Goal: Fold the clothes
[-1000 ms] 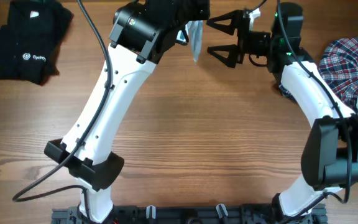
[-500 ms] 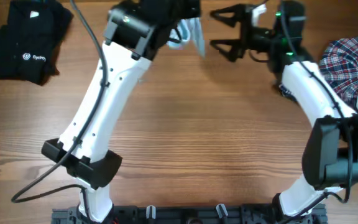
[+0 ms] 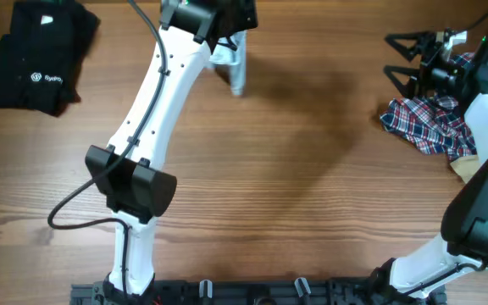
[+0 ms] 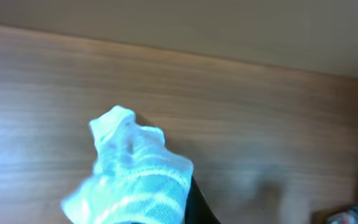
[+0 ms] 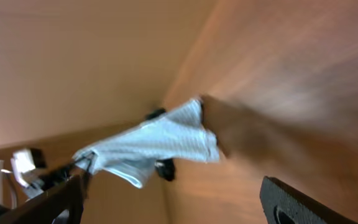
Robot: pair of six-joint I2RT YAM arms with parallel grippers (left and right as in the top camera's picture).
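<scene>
The left hand (image 3: 229, 44) is closed tight on the pale-blue striped garment (image 3: 237, 72), which hangs from it over the far part of the bench (image 3: 312, 195). The right hand (image 3: 390, 53) gapes wide, holding nothing, at the far right beside the plaid shirt (image 3: 426, 123).

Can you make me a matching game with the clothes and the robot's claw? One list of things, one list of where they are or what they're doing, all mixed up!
Things:
1. pale-blue garment
2. black logo garments
3. plaid shirt
4. right gripper

Places or states:
A. crumpled near the right edge
B. open, holding nothing
C. held up in the air
D. lying at the far left

Pairs: 1-C, 2-D, 3-A, 4-B.
</scene>
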